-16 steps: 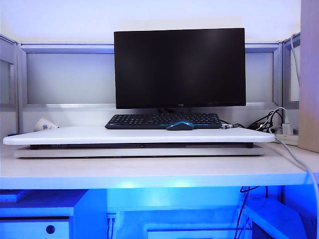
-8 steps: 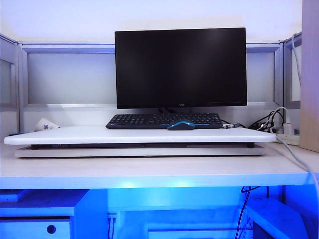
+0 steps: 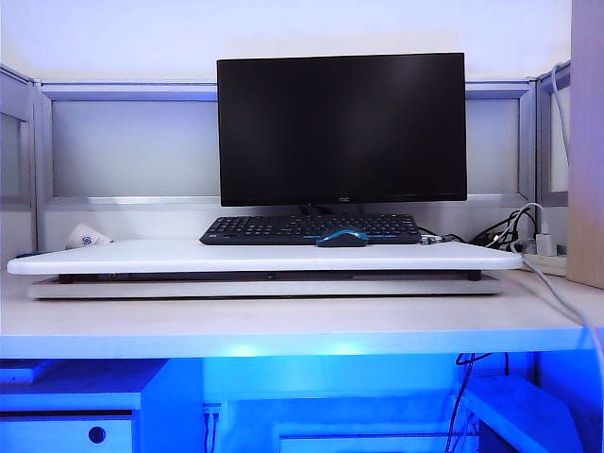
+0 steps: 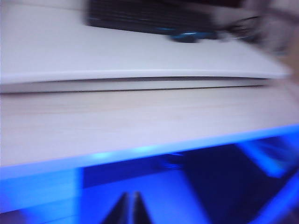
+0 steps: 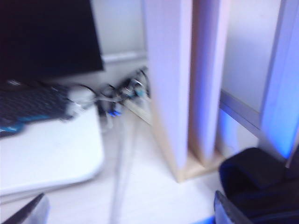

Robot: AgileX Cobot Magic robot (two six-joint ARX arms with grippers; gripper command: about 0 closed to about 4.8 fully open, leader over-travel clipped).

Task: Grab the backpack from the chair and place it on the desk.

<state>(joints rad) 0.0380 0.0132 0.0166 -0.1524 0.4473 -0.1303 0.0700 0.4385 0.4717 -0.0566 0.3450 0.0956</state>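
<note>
The desk (image 3: 283, 326) is being shown in the exterior view with its riser board (image 3: 264, 257) carrying the monitor (image 3: 342, 127), keyboard (image 3: 310, 228) and mouse (image 3: 342, 238); neither arm nor any chair is being shown there, so bare board in front of the keyboard is being judged the best landing place. A dark fabric mass (image 5: 259, 186), probably the backpack, is being seen only in the right wrist view, beside a pale wooden panel (image 5: 187, 84); the right gripper (image 5: 131, 212) is being held wide, its fingertips at opposite lower corners, and should be lowered squarely over the top loop, clear of the cables (image 5: 119, 95). The left gripper (image 4: 127, 210) is being held narrow, its fingertips nearly touching and holding nothing, below the desk edge.
</note>
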